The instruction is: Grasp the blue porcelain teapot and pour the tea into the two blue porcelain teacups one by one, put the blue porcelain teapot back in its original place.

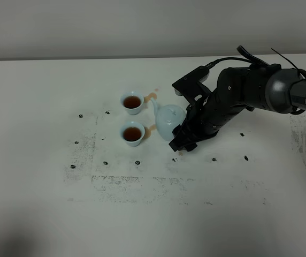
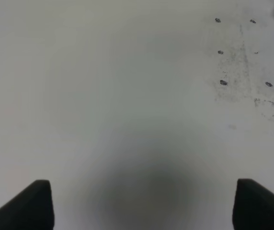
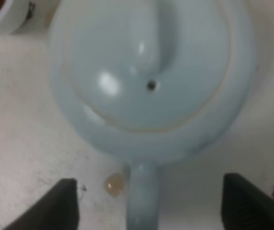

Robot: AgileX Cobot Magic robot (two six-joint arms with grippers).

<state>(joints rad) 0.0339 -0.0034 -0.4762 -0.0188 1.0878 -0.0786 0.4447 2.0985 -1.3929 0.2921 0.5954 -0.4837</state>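
The pale-blue teapot (image 1: 169, 120) stands on the white table (image 1: 46, 96), its spout toward the two teacups. It fills the right wrist view (image 3: 151, 76), and its loop handle (image 3: 144, 201) lies between my right gripper's fingers (image 3: 53, 206). My right gripper (image 1: 182, 140) (image 3: 149, 206) is open, with its jaws wide on either side of the handle and not touching it. The far teacup (image 1: 132, 101) and the near teacup (image 1: 132, 133) both hold brown tea. My left gripper (image 2: 144, 206) is open and empty over bare table; it is out of the exterior high view.
Brown tea spills lie by the far cup (image 1: 150, 97) and between the near cup and the teapot (image 1: 147, 131). A tea drop (image 3: 114, 184) sits beside the handle. Small black marks (image 1: 105, 163) dot the table around the cups.
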